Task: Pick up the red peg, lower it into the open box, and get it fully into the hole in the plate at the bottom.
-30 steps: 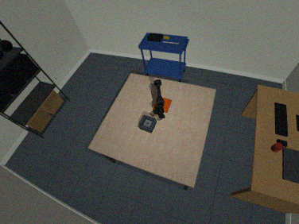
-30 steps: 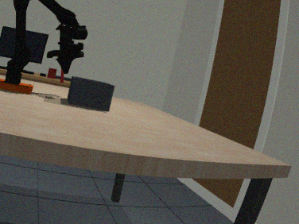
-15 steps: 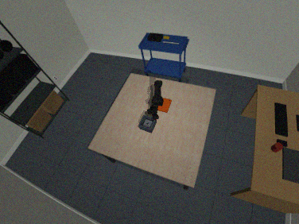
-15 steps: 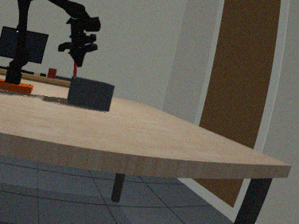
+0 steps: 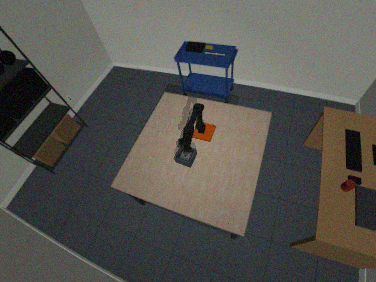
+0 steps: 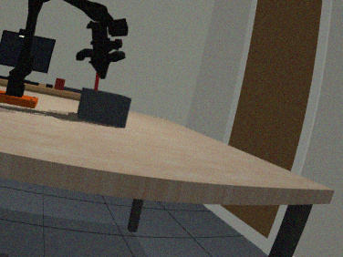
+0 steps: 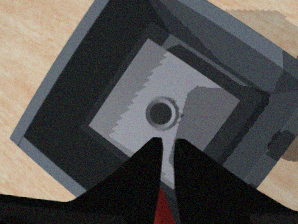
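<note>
Exterior view shows red peg in the gripper's clasp at the open box

Clamped between the fingertips of the gripper [image 6: 103,77] [image 7: 168,141], the red peg [image 6: 97,82] [image 7: 163,210] points down from the fingers in the exterior view. Its lower part drops out of sight behind the near wall of the grey box [image 5: 182,161] [image 6: 104,108] [image 7: 45,67], so whether the tip is below the rim is hard to say; it may be just about level with it.

The wrist view looks down into the box. At the bottom lies a pale square plate [image 7: 145,82], and in it a round, dark hole [image 7: 160,113] with a lighter ring about it. Nothing fills the hole. The two black fingers come in from the lower edge of that view, with a narrow gap between their tips, and the peg shows as a red wedge between them, at the lower edge. A shadow falls across part of the plate.

From the top, the black arm [image 5: 196,116] [image 6: 28,43] reaches over to the box, which stands on the wooden table [image 5: 220,175] [image 6: 182,155] near the orange base plate [image 5: 210,132] [image 6: 28,101]. The box sits flat on the table top, apart from the base plate.

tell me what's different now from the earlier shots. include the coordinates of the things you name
The gripper [image 6: 103,77] [image 7: 167,147] has moved away from the arm's orange base [image 5: 206,132] [image 6: 23,99] to the box [image 5: 185,163] [image 6: 104,108] [image 7: 47,70], carrying the red peg [image 6: 97,82] [image 7: 162,210]. Nothing was let go. The box and base stayed put.
</note>
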Robot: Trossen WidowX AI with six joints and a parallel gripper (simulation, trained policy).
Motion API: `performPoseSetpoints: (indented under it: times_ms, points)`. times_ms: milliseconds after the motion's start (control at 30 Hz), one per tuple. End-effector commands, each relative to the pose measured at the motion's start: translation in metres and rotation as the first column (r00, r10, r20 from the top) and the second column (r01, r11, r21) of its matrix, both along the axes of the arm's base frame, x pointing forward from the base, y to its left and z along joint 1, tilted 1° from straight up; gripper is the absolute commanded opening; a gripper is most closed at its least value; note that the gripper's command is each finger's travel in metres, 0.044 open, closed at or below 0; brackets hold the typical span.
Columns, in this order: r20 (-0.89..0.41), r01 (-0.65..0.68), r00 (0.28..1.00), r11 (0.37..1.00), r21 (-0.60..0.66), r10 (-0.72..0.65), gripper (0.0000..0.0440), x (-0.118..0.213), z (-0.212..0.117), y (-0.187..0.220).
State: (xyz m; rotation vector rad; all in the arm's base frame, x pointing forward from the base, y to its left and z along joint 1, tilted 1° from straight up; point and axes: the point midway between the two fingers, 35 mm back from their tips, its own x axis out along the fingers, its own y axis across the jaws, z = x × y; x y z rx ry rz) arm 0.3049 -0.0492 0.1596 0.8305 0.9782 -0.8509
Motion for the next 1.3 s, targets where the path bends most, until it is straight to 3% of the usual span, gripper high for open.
performPoseSetpoints:
  times_ms: [0,500,567,733,933,1267]
  points:
    - [0.003,0.014,1.0,1.0,0.0,-0.014,0.0,0.008,-0.001,-0.011]
    - [-0.066,0.074,0.995,0.997,0.034,-0.071,0.0004,0.028,-0.039,-0.049]
    - [-0.082,0.073,0.994,0.996,0.041,-0.07,0.0025,0.031,-0.047,-0.052]
    - [-0.136,0.056,0.99,0.997,0.046,-0.049,0.0142,0.033,-0.066,-0.059]
    - [-0.131,0.054,0.99,0.998,0.045,-0.048,0.0167,0.042,-0.066,-0.069]
    - [-0.105,0.042,0.994,0.999,0.028,-0.039,0.0171,0.055,-0.056,-0.086]
